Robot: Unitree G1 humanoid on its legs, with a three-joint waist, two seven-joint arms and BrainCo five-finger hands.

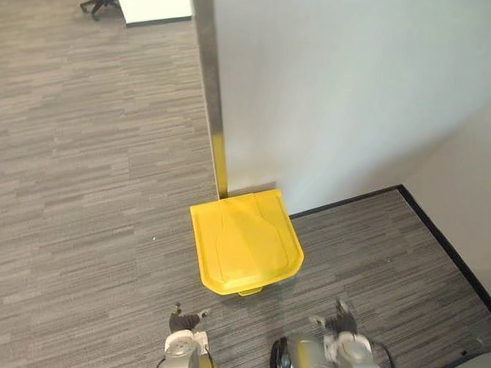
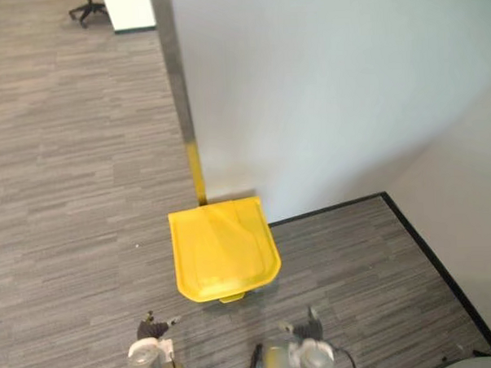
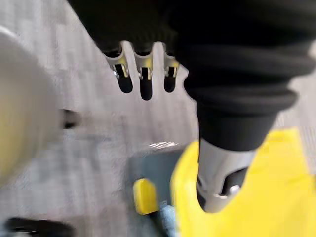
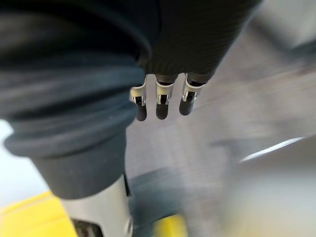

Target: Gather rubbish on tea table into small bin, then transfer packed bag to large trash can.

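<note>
The large trash can (image 1: 246,243) stands on the carpet against the wall, its yellow lid shut and a small yellow pedal (image 3: 144,195) at its front. My left hand (image 1: 185,323) hangs low just in front of the can's left corner, fingers (image 3: 143,74) straight and holding nothing. My right hand (image 1: 341,320) hangs in front of the can's right side, and its fingers (image 4: 161,97) are also straight and empty. The yellow lid (image 3: 276,197) shows close beside the left thumb.
A white wall (image 1: 347,90) rises behind the can, with a metal corner strip (image 1: 212,88), yellow at its foot. A black baseboard (image 1: 452,248) runs along the right. An office chair base (image 1: 99,4) and a white cabinet (image 1: 156,4) stand far back left.
</note>
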